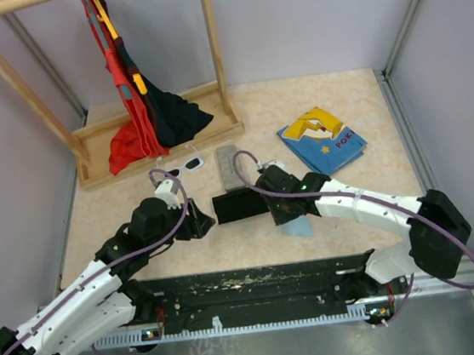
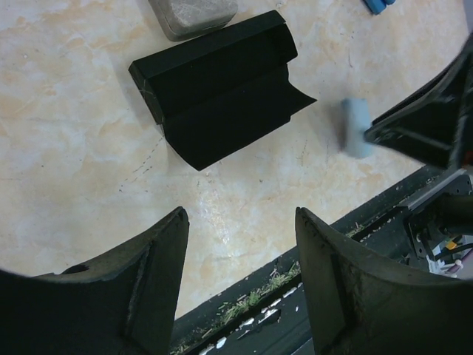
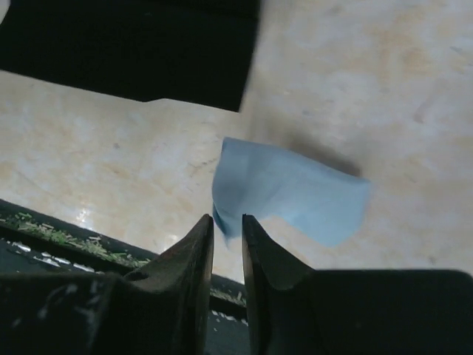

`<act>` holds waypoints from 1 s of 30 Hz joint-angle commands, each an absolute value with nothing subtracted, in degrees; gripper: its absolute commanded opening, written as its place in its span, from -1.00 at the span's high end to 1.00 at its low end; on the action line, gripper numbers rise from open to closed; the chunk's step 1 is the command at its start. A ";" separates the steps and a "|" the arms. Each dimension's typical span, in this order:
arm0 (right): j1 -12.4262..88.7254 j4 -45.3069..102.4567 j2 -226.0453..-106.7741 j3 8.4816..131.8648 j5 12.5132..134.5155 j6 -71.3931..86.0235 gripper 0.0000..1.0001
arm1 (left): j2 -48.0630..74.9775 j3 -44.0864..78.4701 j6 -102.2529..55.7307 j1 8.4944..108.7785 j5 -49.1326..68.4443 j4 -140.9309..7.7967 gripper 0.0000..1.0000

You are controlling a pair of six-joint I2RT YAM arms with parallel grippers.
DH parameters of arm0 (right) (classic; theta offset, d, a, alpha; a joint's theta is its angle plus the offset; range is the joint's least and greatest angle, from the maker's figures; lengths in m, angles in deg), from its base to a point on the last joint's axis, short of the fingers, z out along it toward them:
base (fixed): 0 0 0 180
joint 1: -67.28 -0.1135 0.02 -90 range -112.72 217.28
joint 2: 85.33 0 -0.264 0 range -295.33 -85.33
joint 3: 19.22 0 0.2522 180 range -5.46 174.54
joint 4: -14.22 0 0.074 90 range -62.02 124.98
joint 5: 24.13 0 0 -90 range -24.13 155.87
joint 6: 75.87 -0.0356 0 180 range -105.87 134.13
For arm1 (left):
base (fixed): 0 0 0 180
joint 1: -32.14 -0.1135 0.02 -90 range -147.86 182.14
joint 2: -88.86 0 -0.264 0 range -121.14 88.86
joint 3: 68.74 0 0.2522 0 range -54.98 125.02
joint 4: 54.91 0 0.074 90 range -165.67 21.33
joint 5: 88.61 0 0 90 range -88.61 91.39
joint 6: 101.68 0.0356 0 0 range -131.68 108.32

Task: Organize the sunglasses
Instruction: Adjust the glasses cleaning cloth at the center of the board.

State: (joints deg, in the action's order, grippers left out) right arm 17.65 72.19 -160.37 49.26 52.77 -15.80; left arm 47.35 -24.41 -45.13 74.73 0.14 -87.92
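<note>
Right gripper [image 3: 228,222]: jaws nearly together, only a slim gap. A corner of the light-blue cloth [image 3: 295,196] sits at the tips; whether it is pinched cannot be told. Left gripper [image 2: 240,216]: jaws wide, nothing between them. Just ahead of it the black case [image 2: 214,89] lies open, only dark lining showing. Grey case [image 1: 229,168] beyond it, closed. White-framed sunglasses [image 1: 187,163] lie on the table [image 1: 338,89] left of the grey case, outside both cases, by the wooden rack [image 1: 165,151].

You are looking into a robot test cell, not a home — plain lilac panels [image 1: 304,15] on metal posts [image 1: 410,8] box in a marble-patterned tabletop [image 1: 339,97], the left arm [image 1: 80,302] and right arm [image 1: 360,206] bolted to a black rail [image 1: 257,282] at its near edge.
</note>
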 commanded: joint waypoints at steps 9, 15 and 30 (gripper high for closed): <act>16.39 57.94 -155.98 42.73 51.02 -16.13 0.38 | 47.35 -27.32 -45.80 74.41 1.78 -84.75 -0.31; 15.53 55.92 -159.64 42.39 54.74 -12.54 0.52 | 45.56 -27.53 -46.39 74.43 2.97 -82.92 -0.30; 14.01 59.46 -166.16 42.92 43.76 -21.13 0.38 | 46.09 -28.07 -46.41 74.41 2.49 -82.93 -0.31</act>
